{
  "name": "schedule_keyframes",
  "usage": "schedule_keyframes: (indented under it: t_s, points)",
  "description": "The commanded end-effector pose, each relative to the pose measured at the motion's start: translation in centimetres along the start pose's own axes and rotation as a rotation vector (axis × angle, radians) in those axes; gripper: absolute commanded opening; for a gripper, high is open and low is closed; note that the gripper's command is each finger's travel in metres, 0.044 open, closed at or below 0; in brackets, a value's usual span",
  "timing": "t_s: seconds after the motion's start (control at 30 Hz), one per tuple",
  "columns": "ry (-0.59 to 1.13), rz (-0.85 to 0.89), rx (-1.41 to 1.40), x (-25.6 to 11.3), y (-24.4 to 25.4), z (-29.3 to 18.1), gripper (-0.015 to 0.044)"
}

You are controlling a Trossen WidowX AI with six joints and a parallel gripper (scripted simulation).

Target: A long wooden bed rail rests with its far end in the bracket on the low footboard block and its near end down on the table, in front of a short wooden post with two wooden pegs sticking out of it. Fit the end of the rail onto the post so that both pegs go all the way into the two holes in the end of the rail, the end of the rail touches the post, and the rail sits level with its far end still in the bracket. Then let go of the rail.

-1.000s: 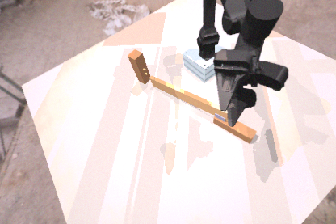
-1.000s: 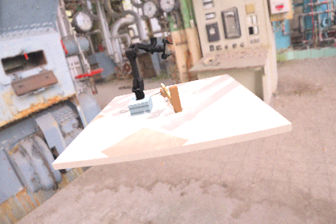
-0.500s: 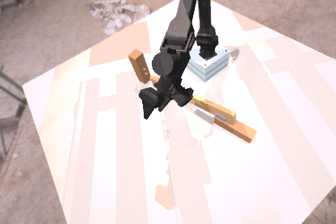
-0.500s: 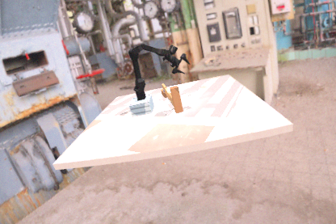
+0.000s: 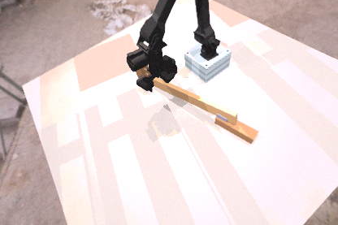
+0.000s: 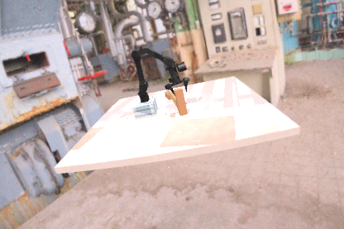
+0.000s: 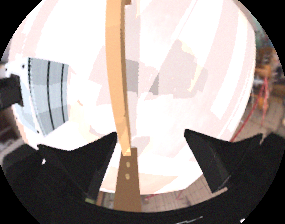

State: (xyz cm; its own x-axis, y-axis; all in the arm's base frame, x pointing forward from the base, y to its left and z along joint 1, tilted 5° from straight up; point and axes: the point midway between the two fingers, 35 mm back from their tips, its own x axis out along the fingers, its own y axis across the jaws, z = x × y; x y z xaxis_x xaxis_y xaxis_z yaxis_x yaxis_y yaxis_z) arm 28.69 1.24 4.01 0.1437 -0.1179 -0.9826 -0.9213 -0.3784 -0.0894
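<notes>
The rail (image 5: 195, 101) (image 7: 115, 60) slopes down from the bracket (image 5: 221, 117) on the low footboard block (image 5: 243, 131) toward the foot of the post (image 6: 182, 103) (image 7: 127, 192). In the wrist view its near end stops in front of the post's lower part, and two pegs (image 7: 127, 170) show on the post's face above it, outside the rail. My gripper (image 5: 156, 78) (image 6: 179, 89) (image 7: 151, 133) is open and empty, above the rail's near end and close to the post. In the wrist view the rail's end lies toward the left finger. The arm partly hides the post in the top view.
The arm's light blue base block (image 5: 208, 62) (image 6: 145, 108) (image 7: 48, 95) stands on the table (image 5: 122, 191) (image 6: 136, 149), to one side of the rail. The arm's upper links arch above it. The post stands close beside the gripper.
</notes>
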Motion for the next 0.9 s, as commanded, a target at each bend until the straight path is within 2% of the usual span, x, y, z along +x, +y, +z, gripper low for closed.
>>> schedule_keyframes:
  t_s: [0.0, 0.87]
  points:
    - [-0.075, 0.103, 0.025, 0.8, 4.0, -0.6, 0.044]
    - [-0.079, 0.109, 0.026, 4.3, 4.3, -0.3, 0.044]
